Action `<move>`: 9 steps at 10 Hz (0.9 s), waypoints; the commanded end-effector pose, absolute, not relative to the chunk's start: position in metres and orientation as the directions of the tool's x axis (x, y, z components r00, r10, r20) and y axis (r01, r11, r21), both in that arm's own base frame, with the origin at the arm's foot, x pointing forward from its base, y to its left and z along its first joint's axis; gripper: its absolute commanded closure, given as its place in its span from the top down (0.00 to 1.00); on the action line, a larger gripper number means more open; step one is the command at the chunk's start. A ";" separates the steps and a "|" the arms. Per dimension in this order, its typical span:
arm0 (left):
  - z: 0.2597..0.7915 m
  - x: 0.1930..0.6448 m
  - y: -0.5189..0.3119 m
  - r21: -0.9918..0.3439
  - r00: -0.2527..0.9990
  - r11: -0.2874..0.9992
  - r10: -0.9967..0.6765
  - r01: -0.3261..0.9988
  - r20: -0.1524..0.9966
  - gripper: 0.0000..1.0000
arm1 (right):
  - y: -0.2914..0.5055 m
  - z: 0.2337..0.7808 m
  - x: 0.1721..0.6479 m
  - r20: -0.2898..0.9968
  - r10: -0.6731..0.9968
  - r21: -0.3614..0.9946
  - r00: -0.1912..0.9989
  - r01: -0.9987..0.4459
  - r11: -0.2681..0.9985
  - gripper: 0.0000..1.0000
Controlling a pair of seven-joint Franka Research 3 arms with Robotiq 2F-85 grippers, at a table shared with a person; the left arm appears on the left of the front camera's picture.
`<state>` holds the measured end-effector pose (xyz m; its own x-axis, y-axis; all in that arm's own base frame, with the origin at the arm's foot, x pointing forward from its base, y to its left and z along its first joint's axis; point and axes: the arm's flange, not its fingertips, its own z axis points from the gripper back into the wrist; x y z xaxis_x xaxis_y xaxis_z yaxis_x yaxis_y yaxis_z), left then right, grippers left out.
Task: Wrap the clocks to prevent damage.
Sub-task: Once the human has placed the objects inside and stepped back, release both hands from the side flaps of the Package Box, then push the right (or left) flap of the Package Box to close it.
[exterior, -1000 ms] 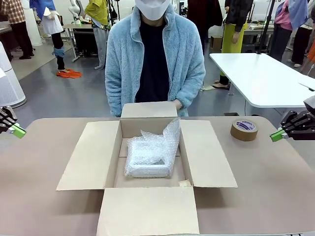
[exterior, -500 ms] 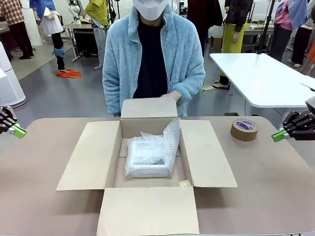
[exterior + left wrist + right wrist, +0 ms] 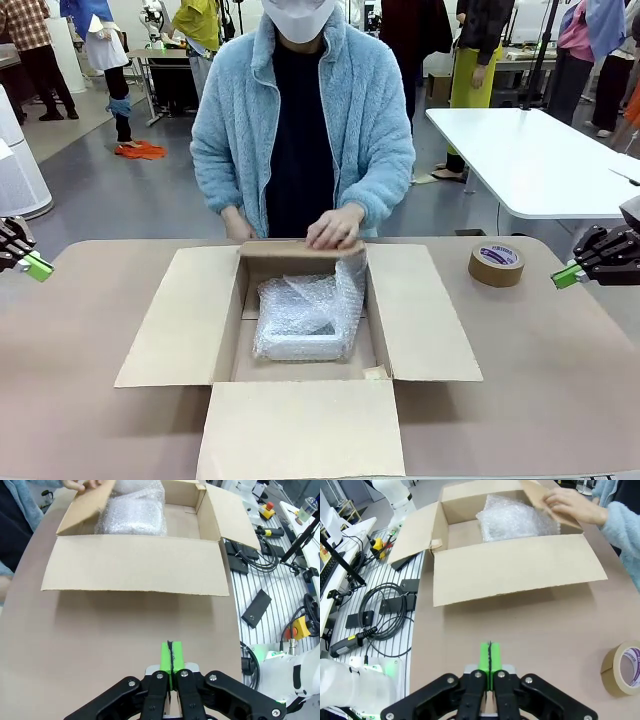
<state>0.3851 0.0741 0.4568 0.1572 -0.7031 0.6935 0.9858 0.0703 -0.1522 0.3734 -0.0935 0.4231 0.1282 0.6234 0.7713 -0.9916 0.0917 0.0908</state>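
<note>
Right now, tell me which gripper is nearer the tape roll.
Right. The right gripper hangs just to the right of the tape roll; the left gripper is across the table, beyond the open cardboard box.

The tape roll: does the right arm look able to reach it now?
Probably yes. The tape roll lies on bare table close to the right gripper, with nothing between them; its fingers are shut and would have to open first.

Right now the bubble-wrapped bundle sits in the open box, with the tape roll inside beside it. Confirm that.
Wrong on the tape. The bubble-wrapped bundle does sit in the open box, but the tape roll lies on the table outside it, beyond the right flap; the front view shows it.
</note>
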 end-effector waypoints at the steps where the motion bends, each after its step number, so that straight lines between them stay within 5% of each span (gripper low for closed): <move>1: 0.457 0.386 0.075 -0.151 0.157 0.072 -0.704 0.986 0.693 0.00 | -0.093 0.421 0.373 0.783 0.610 0.087 0.123 -0.992 0.088 0.01; 9: 0.457 0.386 0.075 -0.151 0.157 0.072 -0.704 0.986 0.693 0.00 | -0.093 0.421 0.373 0.783 0.610 0.087 0.123 -0.992 0.088 0.01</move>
